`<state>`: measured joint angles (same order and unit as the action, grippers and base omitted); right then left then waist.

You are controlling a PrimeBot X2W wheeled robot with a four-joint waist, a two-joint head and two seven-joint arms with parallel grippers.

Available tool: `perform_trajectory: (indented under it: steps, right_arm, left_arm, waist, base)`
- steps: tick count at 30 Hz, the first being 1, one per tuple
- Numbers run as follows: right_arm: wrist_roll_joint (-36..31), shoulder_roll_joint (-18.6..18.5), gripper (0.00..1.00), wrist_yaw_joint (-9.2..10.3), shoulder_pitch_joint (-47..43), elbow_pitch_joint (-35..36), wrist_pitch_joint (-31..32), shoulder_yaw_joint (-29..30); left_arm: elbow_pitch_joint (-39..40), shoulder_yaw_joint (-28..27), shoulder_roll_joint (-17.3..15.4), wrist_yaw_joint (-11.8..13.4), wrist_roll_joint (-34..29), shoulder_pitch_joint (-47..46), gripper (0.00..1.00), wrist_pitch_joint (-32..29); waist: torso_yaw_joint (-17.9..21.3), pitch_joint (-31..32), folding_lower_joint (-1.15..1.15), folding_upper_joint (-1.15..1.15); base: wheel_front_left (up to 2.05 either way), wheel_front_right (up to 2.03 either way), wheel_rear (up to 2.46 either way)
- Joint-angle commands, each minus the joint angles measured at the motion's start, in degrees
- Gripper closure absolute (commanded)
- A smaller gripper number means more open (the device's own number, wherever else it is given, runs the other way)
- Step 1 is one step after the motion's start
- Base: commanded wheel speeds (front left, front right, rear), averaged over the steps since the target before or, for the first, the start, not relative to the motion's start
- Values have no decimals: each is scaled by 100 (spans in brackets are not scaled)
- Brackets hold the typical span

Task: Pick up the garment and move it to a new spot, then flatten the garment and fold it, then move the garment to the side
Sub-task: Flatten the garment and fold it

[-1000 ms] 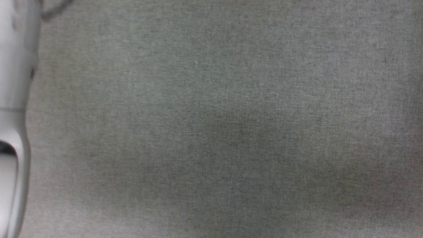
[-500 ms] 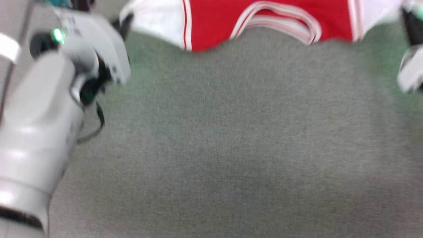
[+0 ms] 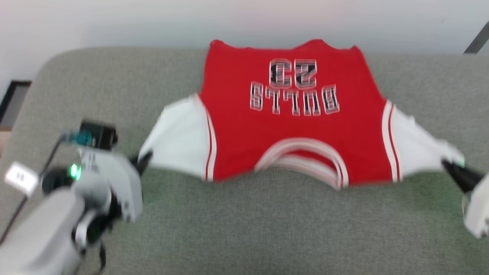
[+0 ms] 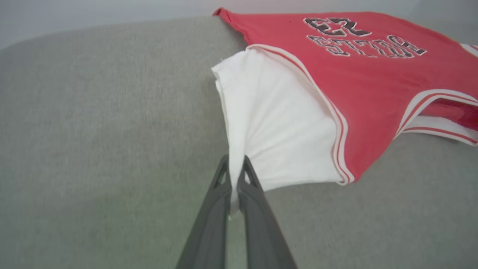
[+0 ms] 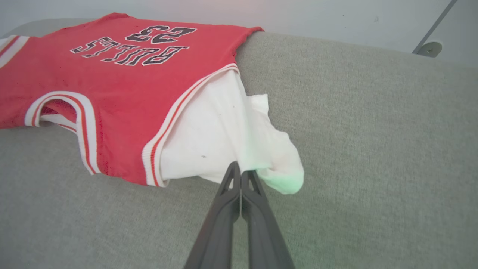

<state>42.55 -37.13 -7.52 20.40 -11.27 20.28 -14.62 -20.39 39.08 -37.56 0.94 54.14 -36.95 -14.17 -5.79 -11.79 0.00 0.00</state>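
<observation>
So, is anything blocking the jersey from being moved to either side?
Nothing visible: the grey cushion lies bare around the jersey, and the left end effector and right end effector each pinch a white side panel.

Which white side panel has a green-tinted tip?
The right panel, pinched by the right gripper; the left panel, in the left gripper, is plain white.

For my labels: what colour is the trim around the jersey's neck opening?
The neck trim is white with red stripes, best seen in the right wrist view.
</observation>
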Motion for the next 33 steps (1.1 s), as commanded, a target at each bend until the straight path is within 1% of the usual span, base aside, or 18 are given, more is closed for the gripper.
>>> perform_trajectory:
  steps: [1,4,7,9,11,13,16,20,23,25,26,27,28,33]
  right_arm:
    - [41,-105,100,6,-382,192,122,167]
    - [105,-186,100,6,-1135,646,449,398]
    - [87,-213,100,6,-1853,1074,760,693]
    - [28,-129,100,6,-2309,1335,974,902]
    - [-33,-19,100,6,-2697,1577,1139,1140]
    - [-153,113,100,6,-2986,1776,1264,1345]
    - [-327,375,100,6,-3270,1922,1439,1503]
    - [-582,649,100,6,-3287,1816,1534,1498]
    - [-755,734,100,6,-3134,1627,1523,1396]
    - [-827,821,84,6,-3087,1467,1524,1333]
    - [-874,842,71,6,-3053,1393,1530,1328]
    - [-911,845,51,6,-3003,1348,1520,1314]
    - [-936,870,0,6,-2963,1288,1517,1312]
    - [-1034,935,0,7,-2861,1171,1760,1280]
  left_arm:
    - [379,-36,-196,221,109,403,100,-82]
    - [1343,-95,-609,778,294,1251,100,-250]
    - [2199,-143,-948,1331,467,1991,100,-367]
    - [2645,-162,-1094,1627,560,2402,100,-379]
    - [2980,-181,-1198,1829,617,2702,100,-344]
    - [3180,-223,-1229,1957,645,2899,100,-253]
    - [3289,-201,-1234,2022,603,3045,100,-151]
    - [3190,-154,-1098,1974,552,2998,100,-47]
    - [3070,-88,-992,1918,486,2911,100,-20]
    - [3004,-55,-931,1871,459,2858,100,-13]
    - [2976,-34,-900,1857,449,2833,100,-15]
    - [2960,-11,-871,1828,453,2813,100,-25]
    - [2938,-3,-843,1821,455,2791,100,-28]
    - [2870,24,-768,1784,454,2743,100,-10]
  waist:
    - [70,391,0,0]
    - [54,451,0,0]
    - [26,446,0,0]
    - [-2,424,0,0]
    - [-36,386,0,0]
    - [-64,353,0,0]
    - [-103,311,0,0]
    - [-128,271,0,0]
    - [-131,252,0,0]
    - [-134,239,0,0]
    - [-138,233,0,0]
    - [-138,229,0,0]
    - [-137,227,0,0]
    - [-120,221,0,0]
  base:
    - [0,0,0]
    - [0,0,0]
    - [0,0,0]
    - [0,0,0]
    - [0,0,0]
    - [0,0,0]
    - [0,0,0]
    - [0,0,0]
    - [0,0,0]
    - [0,0,0]
    - [0,0,0]
    - [0,0,0]
    - [0,0,0]
    - [0,0,0]
